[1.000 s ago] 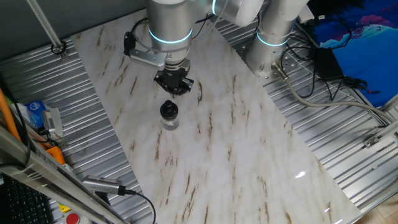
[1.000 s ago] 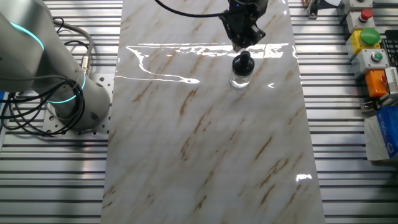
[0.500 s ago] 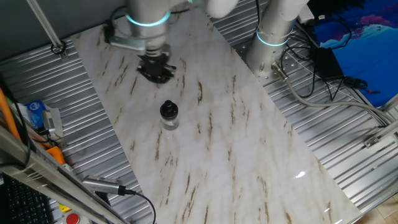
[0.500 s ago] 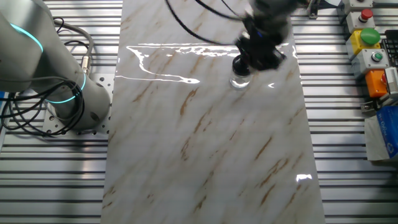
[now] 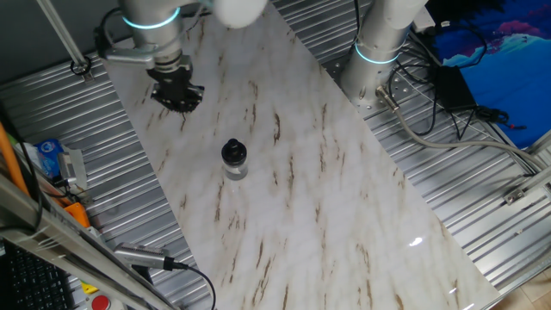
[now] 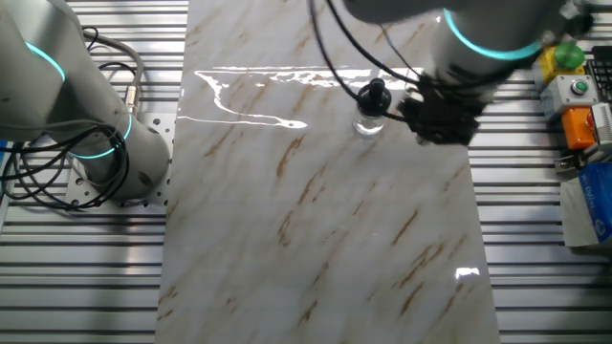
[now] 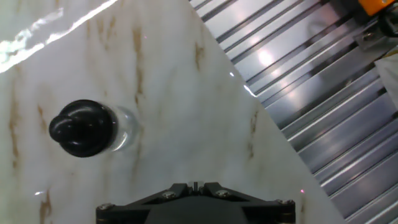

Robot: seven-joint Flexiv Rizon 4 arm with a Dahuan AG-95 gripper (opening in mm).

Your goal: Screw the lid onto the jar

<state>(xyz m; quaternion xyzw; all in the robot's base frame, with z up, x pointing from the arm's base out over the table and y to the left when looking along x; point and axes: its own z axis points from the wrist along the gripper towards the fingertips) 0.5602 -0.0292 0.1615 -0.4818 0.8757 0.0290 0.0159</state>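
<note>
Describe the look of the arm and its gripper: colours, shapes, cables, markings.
The arm is made of smooth white-grey cylindrical segments, with glowing cyan rings at the joints. Black cables run along the wrist. The gripper is small, black and blocky, far darker than the arm.

Both fixed cameras look steeply down on the counter (image 5: 301, 198) from opposite sides, sharing the jar (image 5: 234, 169) (the hand camera hangs close above it, facing straight down).
</note>
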